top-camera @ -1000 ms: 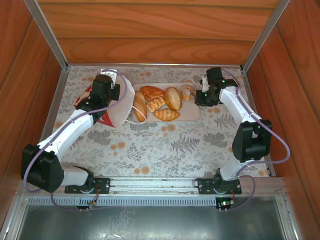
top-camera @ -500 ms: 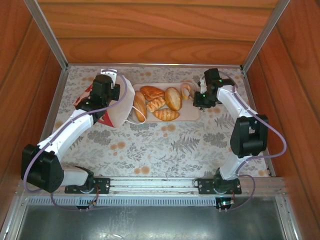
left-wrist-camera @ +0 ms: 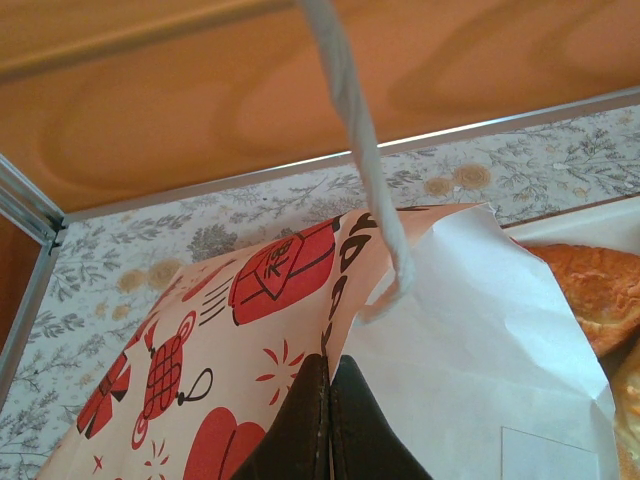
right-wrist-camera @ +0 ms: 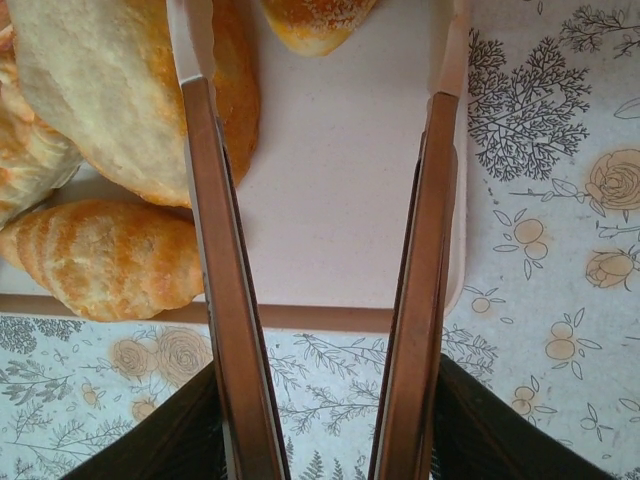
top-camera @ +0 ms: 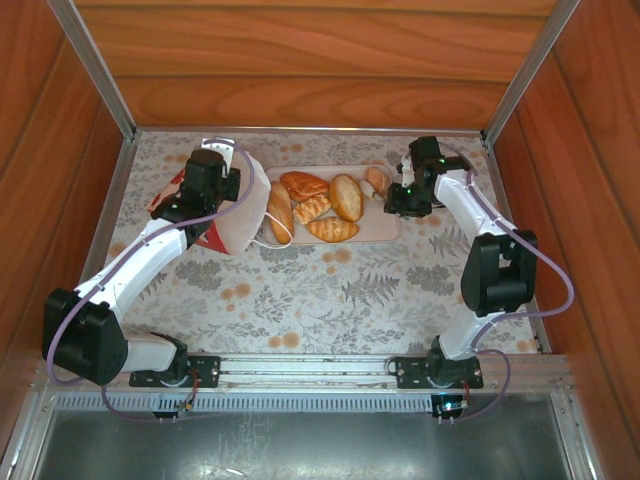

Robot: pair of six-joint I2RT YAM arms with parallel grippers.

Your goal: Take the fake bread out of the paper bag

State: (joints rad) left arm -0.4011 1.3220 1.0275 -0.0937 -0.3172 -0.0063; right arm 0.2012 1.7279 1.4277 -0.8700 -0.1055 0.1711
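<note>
Top external, fake bread [top-camera: 346,197] crowding tray [top-camera: 383,227], left gripper [left-wrist-camera: 329,378] clenching bag [top-camera: 242,215], right gripper [right-wrist-camera: 320,60] released

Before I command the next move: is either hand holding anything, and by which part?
The left hand pinches the paper bag by its edge near the string handle. The right hand is open above the tray, holding nothing.

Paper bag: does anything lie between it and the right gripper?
Yes. The fake bread on the pink tray lies between them: the right gripper hangs open over the tray's right end, the paper bag sits at its left.
</note>
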